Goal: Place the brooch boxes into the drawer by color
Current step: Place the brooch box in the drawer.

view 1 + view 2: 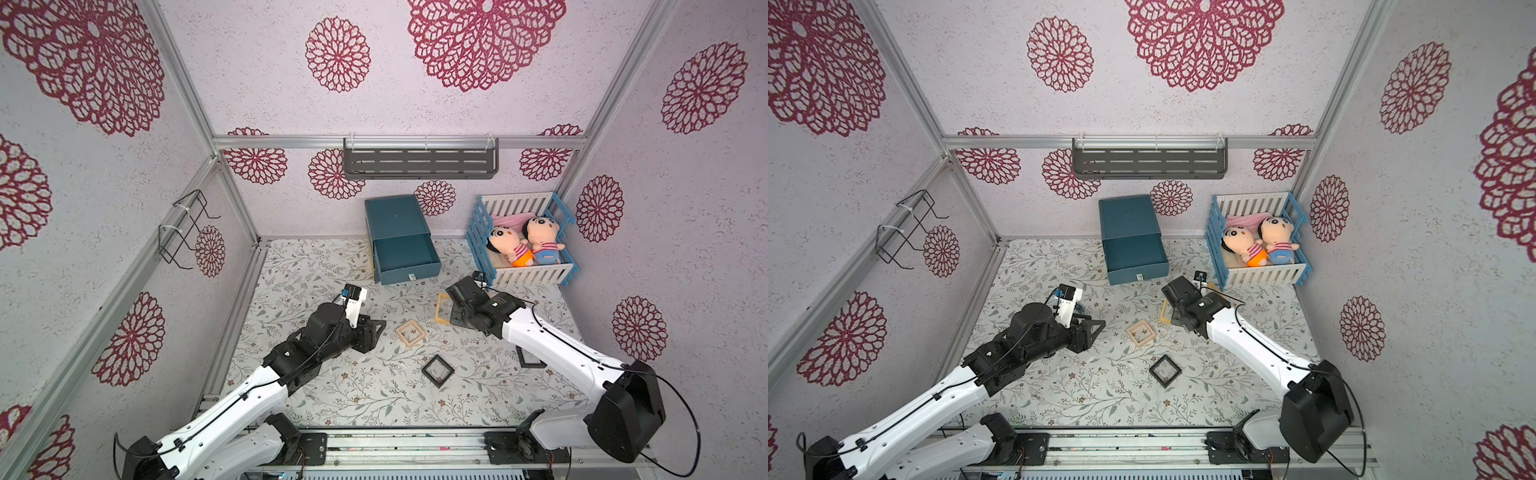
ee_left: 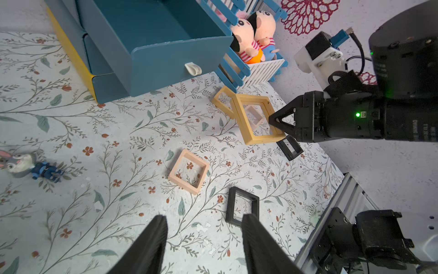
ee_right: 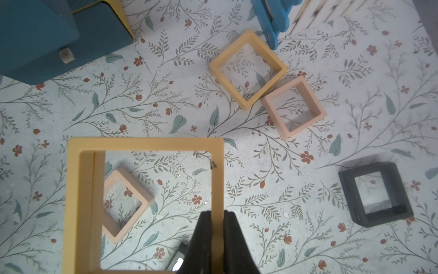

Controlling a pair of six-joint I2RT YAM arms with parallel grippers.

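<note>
Floral tabletop, rosette walls, teal drawer

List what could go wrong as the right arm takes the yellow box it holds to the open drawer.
1. The right gripper pinches the held yellow box by one thin rim side; it may swing or slip.
2. The box sticks out well beyond the grip, so it may catch the front wall of the open drawer.
3. The other yellow box touches a pink box by the crib; grasping it may shove the pink one.
</note>
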